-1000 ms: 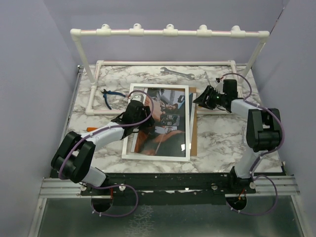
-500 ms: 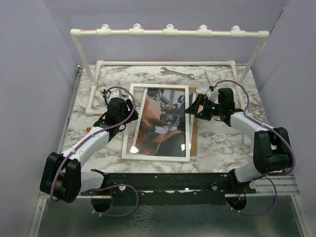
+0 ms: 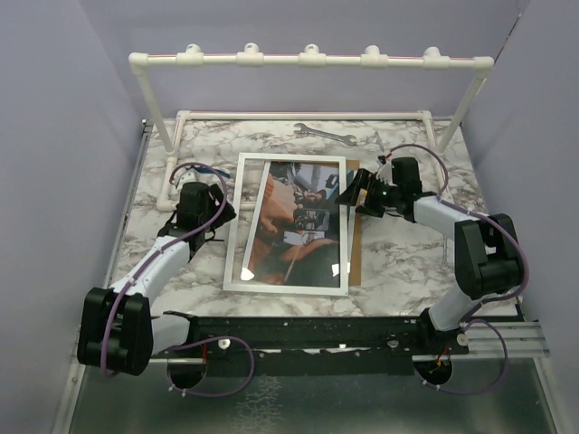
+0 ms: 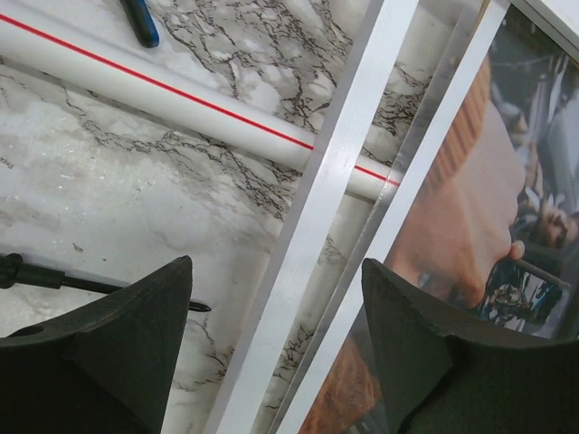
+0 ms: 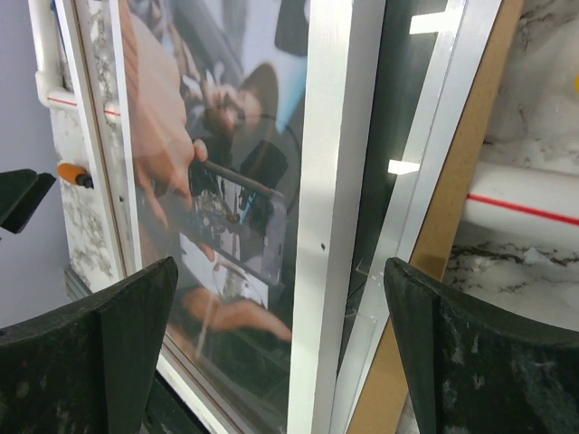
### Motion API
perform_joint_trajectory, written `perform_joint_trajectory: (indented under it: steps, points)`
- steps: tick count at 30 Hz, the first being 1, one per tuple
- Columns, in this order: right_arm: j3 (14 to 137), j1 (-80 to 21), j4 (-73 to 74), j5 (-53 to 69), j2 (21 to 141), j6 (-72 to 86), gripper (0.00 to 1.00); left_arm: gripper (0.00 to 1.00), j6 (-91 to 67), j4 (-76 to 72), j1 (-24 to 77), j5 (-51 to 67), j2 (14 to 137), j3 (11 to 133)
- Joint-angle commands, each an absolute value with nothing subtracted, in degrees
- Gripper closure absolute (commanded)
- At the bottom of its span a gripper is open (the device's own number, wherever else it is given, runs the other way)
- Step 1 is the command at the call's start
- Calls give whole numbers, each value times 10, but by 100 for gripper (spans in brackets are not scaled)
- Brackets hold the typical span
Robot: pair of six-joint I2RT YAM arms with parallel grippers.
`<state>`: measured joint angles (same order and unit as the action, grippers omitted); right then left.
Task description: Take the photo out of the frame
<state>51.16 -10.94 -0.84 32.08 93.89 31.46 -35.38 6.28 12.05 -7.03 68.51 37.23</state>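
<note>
- the frame (image 3: 285, 288): flat on the marbled worktop (image 3: 398, 262), glass side up, narrow white border all round.
- the photo (image 3: 294, 221): partly under the frame's right border and sticking out past it, lying askew. Left edge slanted, so a bare wedge shows between it and the frame's left border toward the far end. Dark reddish scene with teal and white patches.
- brown backing board (image 3: 355, 240): under the frame, showing as a strip past the frame's right edge.
- left claw (image 4: 276, 271): open, gripping nothing. Poised over the frame's left border, with one finger on each side of it in the wrist view.
- right claw (image 5: 280, 271): spread wide, gripping nothing. Poised over the frame's right border, toward the frame's far end, fingers either side of the white strip.
- wrench (image 3: 324, 134): beyond the frame's far edge, apart from it.
- blue-handled pliers (image 4: 140, 23): left of the frame's far-left corner, partly hidden by the left arm.
- white pipe rack (image 3: 308, 59): standing beyond the frame. One base pipe with a red line reaching the frame's left border and passing out of sight beneath it.
</note>
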Motion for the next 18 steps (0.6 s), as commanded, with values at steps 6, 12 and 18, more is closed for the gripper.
perform_joint_trajectory:
  steps: [6, 12, 18]
  points:
    - [559, -113, -23, 291, 981, 306, 0, 16, -374, 2, 104, -34, 686, 333]
    - [567, -113, -23, 278, 1002, 312, 0, 16, -374, -49, 104, -36, 704, 315]
    - [564, -113, -26, 280, 1015, 320, 0, 17, -364, -97, 104, -32, 733, 302]
